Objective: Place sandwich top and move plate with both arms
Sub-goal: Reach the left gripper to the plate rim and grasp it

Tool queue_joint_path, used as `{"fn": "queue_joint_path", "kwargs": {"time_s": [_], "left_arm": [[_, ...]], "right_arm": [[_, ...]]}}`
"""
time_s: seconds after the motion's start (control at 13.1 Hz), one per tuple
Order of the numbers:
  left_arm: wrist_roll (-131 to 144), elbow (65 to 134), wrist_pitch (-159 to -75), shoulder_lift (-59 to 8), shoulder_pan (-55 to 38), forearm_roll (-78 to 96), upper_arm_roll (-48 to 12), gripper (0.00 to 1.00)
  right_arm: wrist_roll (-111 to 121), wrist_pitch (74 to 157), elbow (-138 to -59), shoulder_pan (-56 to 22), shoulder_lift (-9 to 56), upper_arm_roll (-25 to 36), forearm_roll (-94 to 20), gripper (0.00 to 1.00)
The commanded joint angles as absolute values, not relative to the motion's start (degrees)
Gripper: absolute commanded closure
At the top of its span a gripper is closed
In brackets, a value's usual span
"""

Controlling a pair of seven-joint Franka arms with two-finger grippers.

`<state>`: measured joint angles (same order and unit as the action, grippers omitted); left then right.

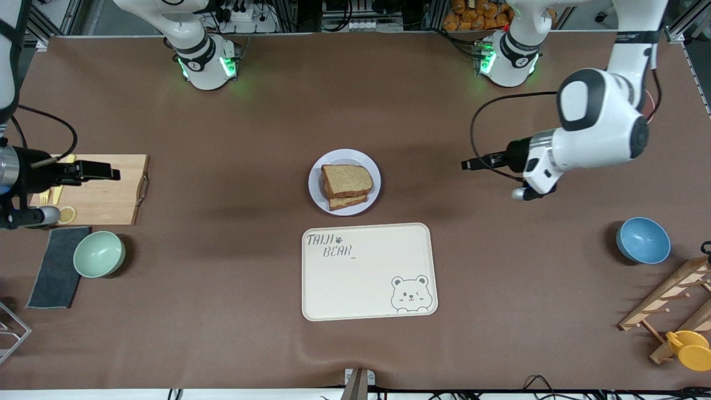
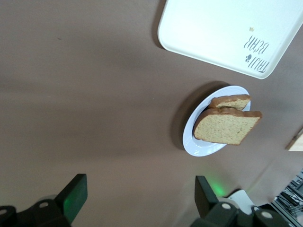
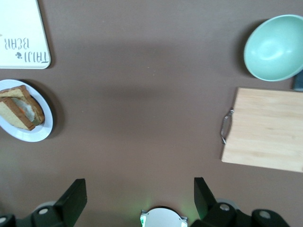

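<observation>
Lowest in the middle of the front view you see the cream tray (image 1: pixel 369 271), bare and ready, with the plate (image 1: pixel 344 181) just above it at centre frame. The sandwich top (image 1: pixel 346 180) already lies on the stack, slightly askew over the lower slice, so judging by that, the bread step looks finished and only the two-armed carry remains. At the left edge, mid-height, the right tool (image 1: pixel 105 171) hangs over the wooden cutting board (image 1: pixel 105 194), fingers spread wide and holding nothing. At the right of the frame, level with the plate, the left tool (image 1: pixel 472 164) points toward it over bare bench (image 1: pixel 222 139), also fully spread and empty. Both stand well apart from the plate, probably so each can come in at its own side of the rim.
</observation>
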<state>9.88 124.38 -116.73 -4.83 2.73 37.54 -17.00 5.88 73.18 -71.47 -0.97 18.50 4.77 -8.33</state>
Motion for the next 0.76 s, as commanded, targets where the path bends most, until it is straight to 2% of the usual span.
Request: {"fn": "queue_joint_path", "kwargs": {"time_s": [0.0,0.15,0.23,0.46,0.69], "left_arm": [[9.23,129.89,-127.14,-4.48,2.72,40.94,-22.13,0.00],[9.14,130.17,-128.14,-6.32,2.90,46.11,-23.38,0.00],[7.23,130.17,-128.14,-7.89,2.81,50.84,-23.47,0.00],[-6.54,130.34,-129.10,-14.31,2.90,61.32,-23.38,0.00],[-18.51,130.78,-131.13,-19.76,3.07,67.56,-23.47,0.00]], "right_arm": [[3.87,79.24,-82.65,-0.27,8.74,3.87,-5.37,0.00],[3.87,87.24,-93.47,-0.09,1.70,3.17,-4.75,0.00],[3.87,89.89,-95.95,0.09,0.54,2.73,-4.14,0.00],[3.78,90.79,-95.45,3.07,0.44,0.71,-3.69,0.00],[0.89,90.70,-95.54,1.41,0.27,1.23,-3.60,0.00]]}}
